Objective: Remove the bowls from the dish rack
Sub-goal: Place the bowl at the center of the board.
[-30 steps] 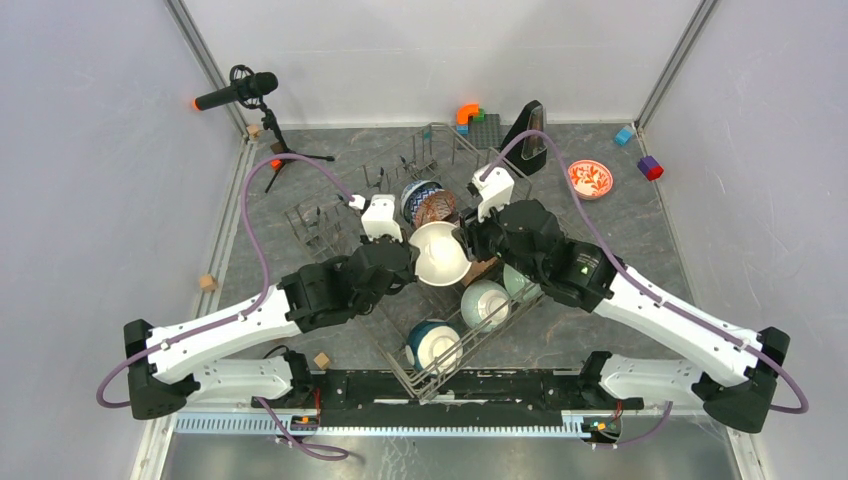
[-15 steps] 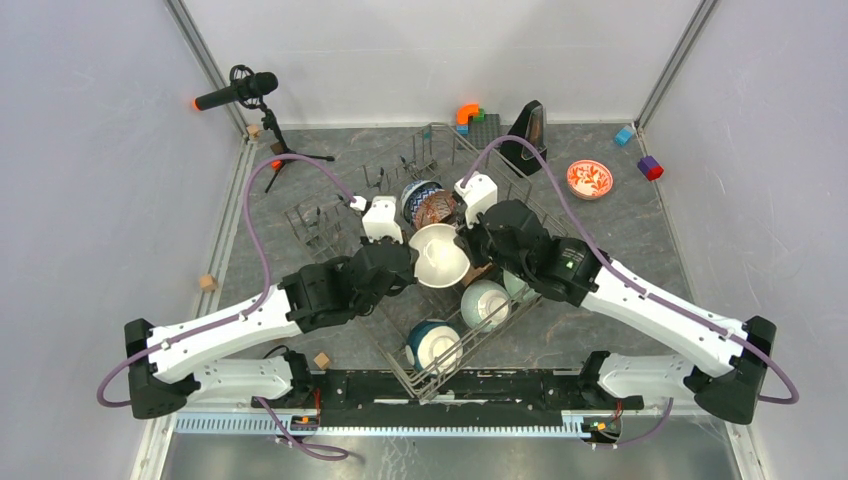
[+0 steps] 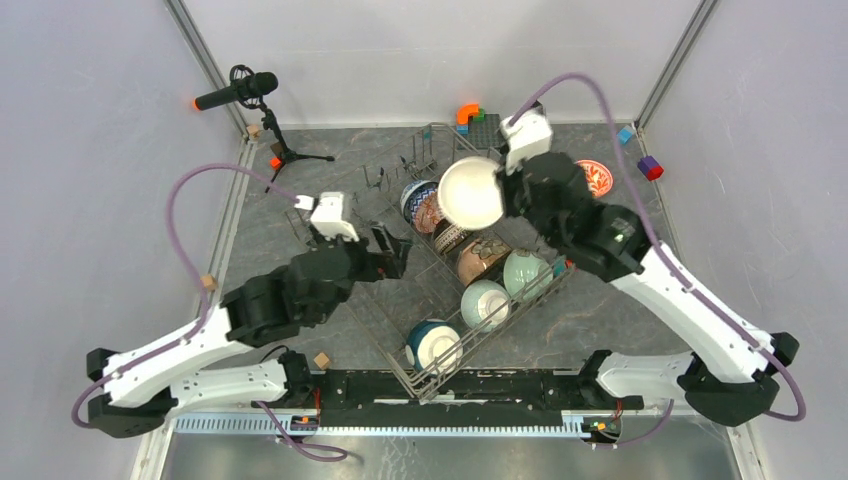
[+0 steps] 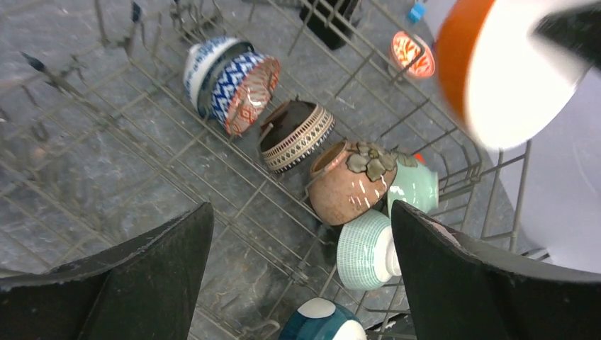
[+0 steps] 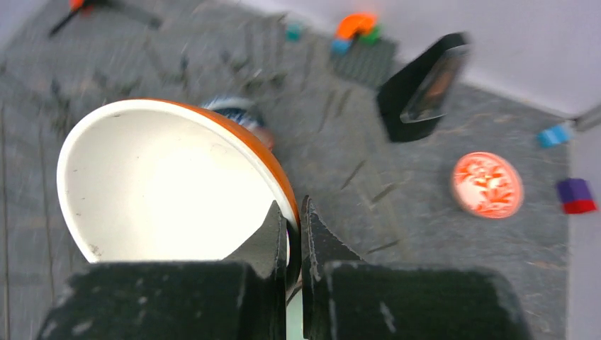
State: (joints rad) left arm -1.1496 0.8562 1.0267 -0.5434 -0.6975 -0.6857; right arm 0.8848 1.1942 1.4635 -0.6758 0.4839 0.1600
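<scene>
Dish rack of grey metal wire (image 3: 400, 320), large and rectangular, sits at a slant on the dark table between my two arms. A row of small round ceramic bowls (image 4: 351, 180) stands on edge among its tines. My right gripper (image 5: 292, 219) pinches the rim of a white bowl with an orange outside (image 5: 170, 184), held in the air above the rack's far end. My left gripper (image 4: 301, 209) hangs over the rack's left side, jaws spread wide and holding nothing. A small red-floral bowl (image 3: 592, 177) lies on the table beyond the rack.
</scene>
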